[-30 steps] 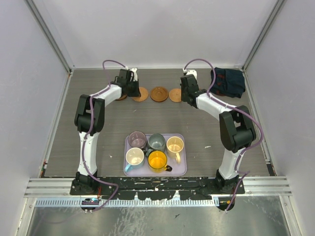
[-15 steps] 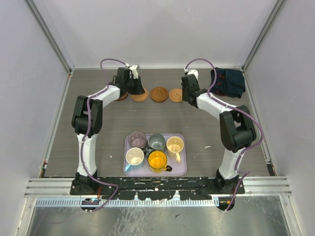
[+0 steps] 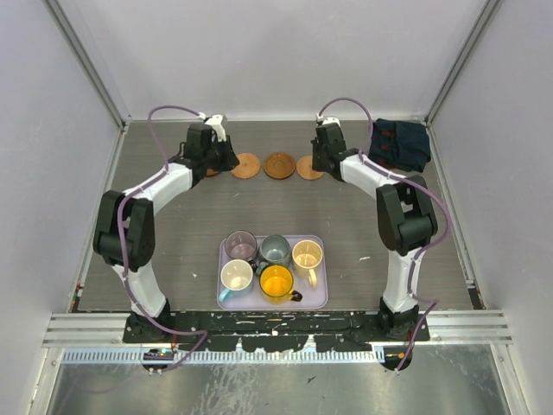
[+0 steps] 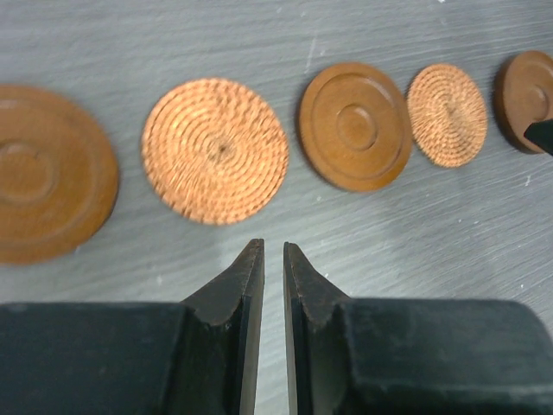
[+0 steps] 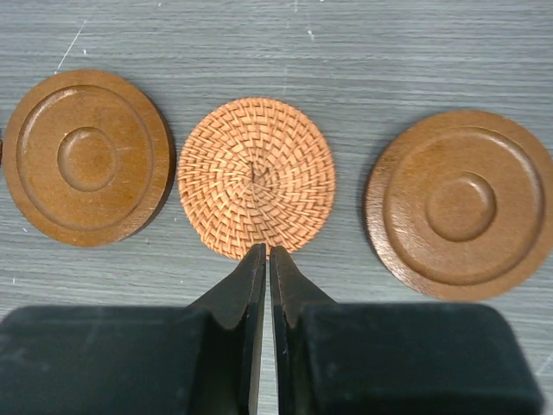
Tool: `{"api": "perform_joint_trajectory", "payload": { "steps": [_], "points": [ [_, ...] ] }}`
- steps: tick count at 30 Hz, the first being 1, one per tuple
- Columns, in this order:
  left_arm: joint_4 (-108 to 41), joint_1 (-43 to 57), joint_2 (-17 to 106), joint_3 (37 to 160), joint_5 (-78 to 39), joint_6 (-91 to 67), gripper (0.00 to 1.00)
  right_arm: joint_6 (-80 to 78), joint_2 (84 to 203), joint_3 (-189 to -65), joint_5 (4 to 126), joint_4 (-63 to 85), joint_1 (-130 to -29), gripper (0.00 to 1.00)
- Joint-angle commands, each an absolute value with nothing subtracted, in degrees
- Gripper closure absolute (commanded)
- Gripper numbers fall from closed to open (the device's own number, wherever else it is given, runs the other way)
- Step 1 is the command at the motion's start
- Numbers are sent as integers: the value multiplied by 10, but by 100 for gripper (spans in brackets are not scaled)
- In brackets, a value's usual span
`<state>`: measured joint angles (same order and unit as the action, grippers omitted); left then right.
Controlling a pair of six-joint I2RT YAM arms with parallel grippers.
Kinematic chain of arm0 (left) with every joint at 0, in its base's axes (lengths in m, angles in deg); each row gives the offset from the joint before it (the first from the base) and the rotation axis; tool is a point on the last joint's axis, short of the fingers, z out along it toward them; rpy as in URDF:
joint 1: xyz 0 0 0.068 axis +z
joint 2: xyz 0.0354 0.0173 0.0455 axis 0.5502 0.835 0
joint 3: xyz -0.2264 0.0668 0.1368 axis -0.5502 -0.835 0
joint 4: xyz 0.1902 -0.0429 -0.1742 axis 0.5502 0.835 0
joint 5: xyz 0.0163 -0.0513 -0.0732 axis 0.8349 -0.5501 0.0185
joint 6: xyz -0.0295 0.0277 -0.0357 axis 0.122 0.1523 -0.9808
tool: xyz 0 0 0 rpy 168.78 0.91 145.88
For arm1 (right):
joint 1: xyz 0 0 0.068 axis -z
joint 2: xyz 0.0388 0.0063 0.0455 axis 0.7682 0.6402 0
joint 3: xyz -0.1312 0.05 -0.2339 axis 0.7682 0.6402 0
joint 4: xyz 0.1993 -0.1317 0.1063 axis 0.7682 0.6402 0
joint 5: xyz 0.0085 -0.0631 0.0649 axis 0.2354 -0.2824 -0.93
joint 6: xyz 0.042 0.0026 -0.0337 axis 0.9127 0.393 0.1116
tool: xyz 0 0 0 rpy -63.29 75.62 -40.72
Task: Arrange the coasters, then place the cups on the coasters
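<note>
Five coasters lie in a row at the back of the table. The left wrist view shows a dark disc (image 4: 39, 173), a woven one (image 4: 214, 150), a dark one (image 4: 355, 125), a woven one (image 4: 447, 114) and a dark one (image 4: 527, 99). My left gripper (image 4: 273, 251) hovers just short of the first woven coaster, its jaws a narrow slit apart and empty. My right gripper (image 5: 268, 251) is shut, tips at the near edge of a woven coaster (image 5: 257, 176) between two dark ones. Several cups, among them the yellow-orange one (image 3: 276, 281), stand on the lavender tray (image 3: 321, 298).
A dark blue cloth (image 3: 399, 144) lies bunched in the back right corner, close to the right arm. Grey walls with metal posts enclose the table on three sides. The tray sits near the front, between the two arm bases.
The left arm's elbow has swung out to the left and its jaws have parted slightly. The right gripper has drawn a little toward the back. The coasters and cups have stayed put.
</note>
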<state>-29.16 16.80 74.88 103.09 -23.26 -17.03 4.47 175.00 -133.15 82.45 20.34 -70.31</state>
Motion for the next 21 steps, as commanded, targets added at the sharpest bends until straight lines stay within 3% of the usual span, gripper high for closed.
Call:
{"api": "perform_joint_trajectory", "payload": {
  "steps": [1,9,21],
  "points": [
    [-296,181,679,975,-173,-190,84,36,1776,-1376,795,187,-704,88],
    [-290,191,604,893,-134,-192,83,31,1826,-1410,784,190,-704,88],
    [-281,196,586,875,-117,-187,83,30,1864,-1427,790,191,-704,88]
  ]
}}
